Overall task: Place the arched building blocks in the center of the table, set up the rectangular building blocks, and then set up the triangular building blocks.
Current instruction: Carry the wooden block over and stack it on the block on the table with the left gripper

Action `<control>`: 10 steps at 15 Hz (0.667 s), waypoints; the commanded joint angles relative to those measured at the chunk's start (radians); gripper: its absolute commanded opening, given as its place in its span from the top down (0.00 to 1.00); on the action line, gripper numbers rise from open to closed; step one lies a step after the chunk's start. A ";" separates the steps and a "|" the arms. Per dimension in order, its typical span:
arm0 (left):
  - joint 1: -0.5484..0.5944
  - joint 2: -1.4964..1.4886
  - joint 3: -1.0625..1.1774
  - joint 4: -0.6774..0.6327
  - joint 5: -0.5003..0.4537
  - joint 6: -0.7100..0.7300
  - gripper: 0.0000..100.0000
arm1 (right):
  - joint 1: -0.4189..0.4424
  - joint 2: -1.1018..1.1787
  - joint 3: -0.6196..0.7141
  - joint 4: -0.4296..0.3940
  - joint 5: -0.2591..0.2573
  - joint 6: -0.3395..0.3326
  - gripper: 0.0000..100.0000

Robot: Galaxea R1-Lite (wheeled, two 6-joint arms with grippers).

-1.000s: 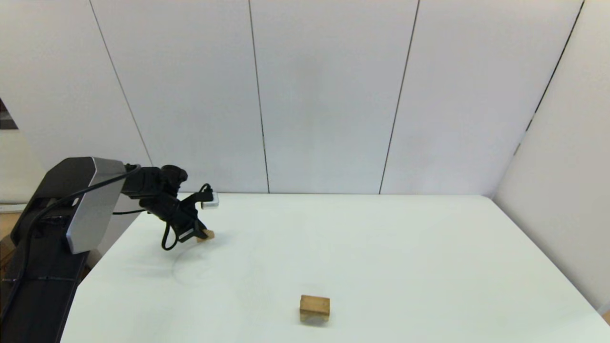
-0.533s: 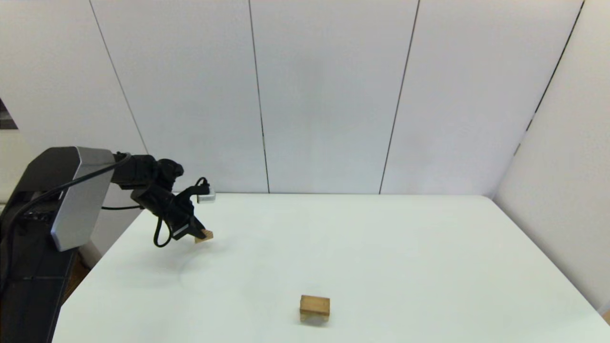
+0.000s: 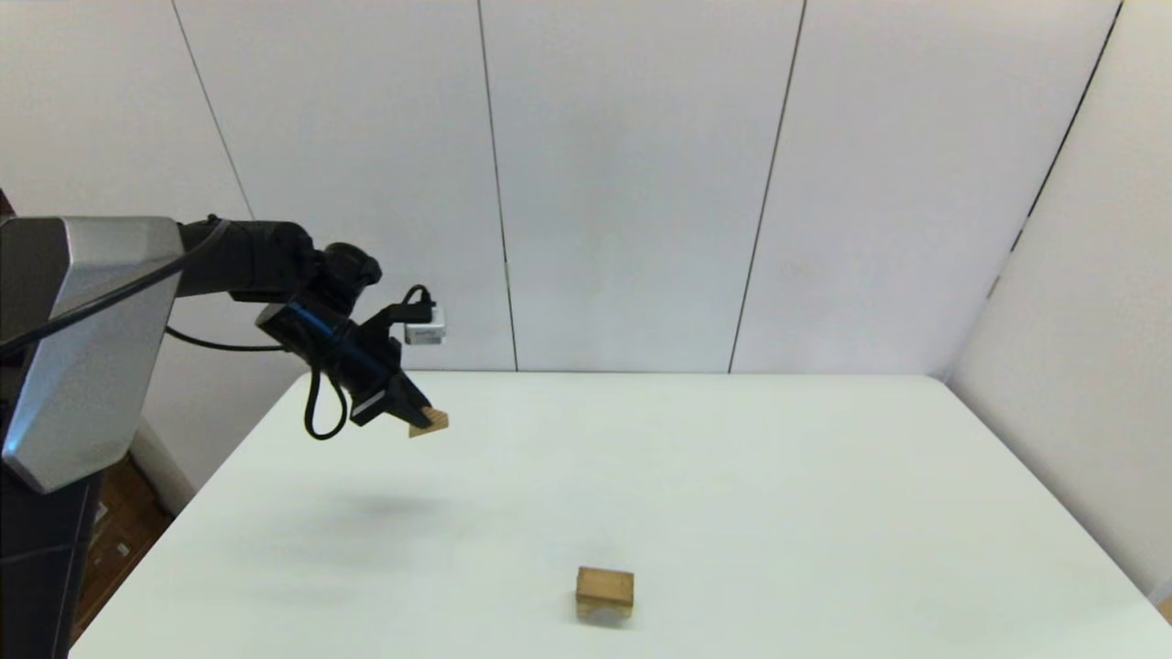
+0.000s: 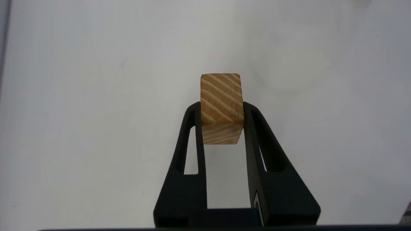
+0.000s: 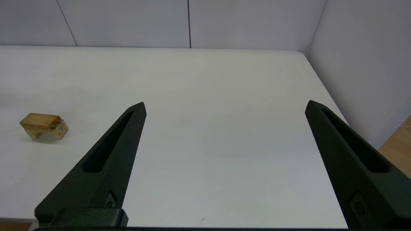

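Observation:
My left gripper (image 3: 409,418) hangs above the far left part of the white table (image 3: 778,476), shut on the small triangular block (image 3: 430,421). In the left wrist view the wedge (image 4: 221,96) sits clamped between both black fingers, clear of the tabletop. The chunky arched block (image 3: 604,595) stands near the table's front middle, and the darker rectangular slab (image 3: 605,579) appears to lie flat on top of it. The right wrist view shows that pair, arch (image 5: 51,131) under slab (image 5: 40,119), off to one side. My right gripper (image 5: 226,105) is open with nothing between its fingers, high over the near right side.
White wall panels close off the back and the right side of the table. The left arm's shadow (image 3: 385,513) falls on the tabletop below the held block. A wooden floor shows past the table's left edge.
My left arm has risen and shifted right, lifting the triangular block off the tabletop. The stacked blocks at the front have not moved.

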 commanded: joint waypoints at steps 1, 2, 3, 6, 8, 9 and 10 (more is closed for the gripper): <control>-0.179 -0.117 0.002 0.007 0.029 -0.119 1.00 | 0.000 0.000 0.000 0.001 0.001 0.000 0.00; -0.239 -0.118 0.002 0.008 0.043 -0.177 1.00 | 0.000 0.000 0.000 0.001 0.001 0.000 0.00; -0.299 -0.121 0.008 0.015 0.066 -0.220 1.00 | 0.000 0.000 0.000 0.001 0.001 0.000 0.00; -0.429 -0.109 0.008 0.036 0.121 -0.297 1.00 | 0.000 0.000 0.000 0.001 0.001 0.000 0.00; -0.485 -0.106 0.032 0.038 0.125 -0.331 1.00 | 0.000 0.000 0.000 0.001 0.001 0.000 0.00; -0.500 -0.109 0.052 0.036 0.133 -0.340 1.00 | 0.000 0.000 0.000 0.001 0.001 0.000 0.00; -0.514 -0.103 0.061 0.030 0.161 -0.341 1.00 | 0.000 0.000 0.000 0.001 0.001 0.000 0.00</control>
